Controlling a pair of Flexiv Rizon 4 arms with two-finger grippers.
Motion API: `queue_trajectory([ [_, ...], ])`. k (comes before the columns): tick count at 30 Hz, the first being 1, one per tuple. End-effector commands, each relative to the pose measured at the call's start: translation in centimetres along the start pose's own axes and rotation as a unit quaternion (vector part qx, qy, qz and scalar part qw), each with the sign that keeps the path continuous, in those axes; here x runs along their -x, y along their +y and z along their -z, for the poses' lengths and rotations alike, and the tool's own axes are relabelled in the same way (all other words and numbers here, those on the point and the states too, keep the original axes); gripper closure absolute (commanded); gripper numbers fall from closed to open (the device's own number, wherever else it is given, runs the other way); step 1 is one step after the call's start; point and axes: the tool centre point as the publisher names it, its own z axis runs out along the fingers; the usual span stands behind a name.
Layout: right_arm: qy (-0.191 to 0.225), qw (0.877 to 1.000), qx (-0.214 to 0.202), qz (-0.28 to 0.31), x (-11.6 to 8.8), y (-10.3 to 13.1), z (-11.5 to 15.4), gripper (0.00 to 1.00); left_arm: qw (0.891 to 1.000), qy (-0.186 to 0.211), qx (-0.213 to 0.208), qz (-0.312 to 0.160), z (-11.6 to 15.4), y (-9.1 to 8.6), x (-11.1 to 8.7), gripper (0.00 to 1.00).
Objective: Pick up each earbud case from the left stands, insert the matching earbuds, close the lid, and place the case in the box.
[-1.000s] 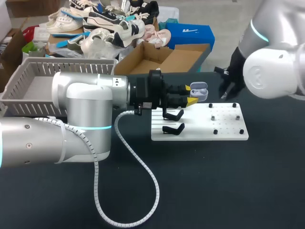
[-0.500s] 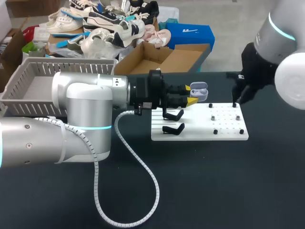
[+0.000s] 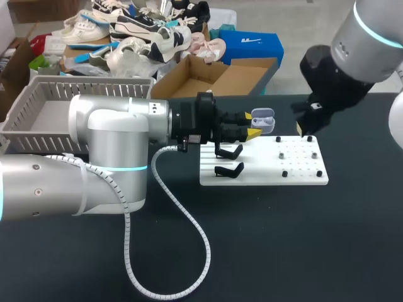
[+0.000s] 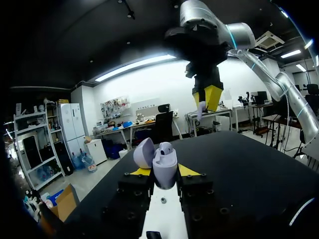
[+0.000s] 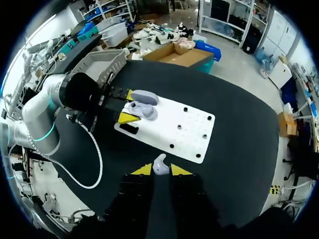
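A lavender earbud case [image 4: 164, 167] stands upright between my left gripper's [image 4: 164, 172] yellow-tipped fingers, lid open, one earbud [image 4: 165, 148] seated inside. From the head view that case [image 3: 263, 121] hangs at the middle of the white board's [image 3: 264, 171] far edge, held by the left gripper [image 3: 254, 131]. My right gripper [image 5: 160, 170] is shut on a pale earbud [image 5: 159, 163], high above the board [image 5: 192, 132]. In the head view the right gripper [image 3: 306, 128] sits above the board's far right corner. Two black stands [image 3: 228, 152] on the board's left side carry nothing.
Several small pegs [image 3: 284, 173] dot the board's right half. A grey basket [image 3: 25, 104] stands at the back left and an open cardboard box [image 3: 217, 77] behind the board. The left arm's white cable [image 3: 189, 239] loops over the near table.
My right arm has swung round and its gripper has risen and shifted near the board's far right corner, still holding the earbud. The left arm and the case have not moved.
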Motion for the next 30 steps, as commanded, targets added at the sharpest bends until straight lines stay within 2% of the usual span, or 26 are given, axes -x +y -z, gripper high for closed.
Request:
queue_trajectory([
  [1, 0.008, 0.999, 0.002, 0.032, 0.1, 0.6, 0.8, 1.0, 1.0, 0.0, 0.004, -0.001, -0.1, -0.2, 0.0, 1.0],
  [7, 0.002, 0.997, 0.024, 0.078, 1.1, 1.2, 0.8, 1.0, 1.0, 0.0, 0.004, -0.001, -0.1, -0.2, 0.0, 1.0],
  [18, -0.006, 0.99, 0.04, 0.132, 4.1, 2.4, -0.3, 1.0, 1.0, 0.0, 0.004, -0.001, -0.1, -0.2, 0.0, 1.0],
  [30, 0.0, 0.983, 0.045, 0.178, 5.8, 2.9, -1.5, 1.0, 1.0, 0.0, 0.004, -0.001, -0.1, -0.2, 0.0, 1.0],
])
